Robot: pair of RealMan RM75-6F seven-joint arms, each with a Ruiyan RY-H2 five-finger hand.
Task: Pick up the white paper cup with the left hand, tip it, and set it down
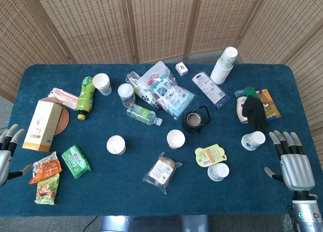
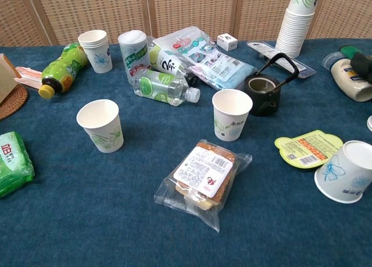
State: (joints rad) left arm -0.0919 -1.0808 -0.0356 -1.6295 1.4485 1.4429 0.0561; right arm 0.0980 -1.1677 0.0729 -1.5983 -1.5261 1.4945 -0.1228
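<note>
Several white paper cups are on the blue table. One stands upright left of centre (image 1: pixel 116 144) (image 2: pixel 102 124), another upright near the middle (image 1: pixel 175 139) (image 2: pixel 231 114). My left hand (image 1: pixel 7 152) hovers at the table's far left edge, fingers spread and empty, well left of the nearer cup. At the right edge, my right hand (image 1: pixel 293 164) hovers with fingers extended, holding nothing. Neither hand shows in the chest view.
A snack packet (image 1: pixel 162 172) lies in front of the cups. More cups stand upside down at the right (image 1: pixel 218 172) (image 1: pixel 253 140). Cup stacks (image 1: pixel 223 65) (image 1: pixel 101 83), bottles (image 1: pixel 86 96), a black teapot (image 1: pixel 195 120), green and orange packets (image 1: pixel 75 161) and a box (image 1: pixel 41 125) are spread around.
</note>
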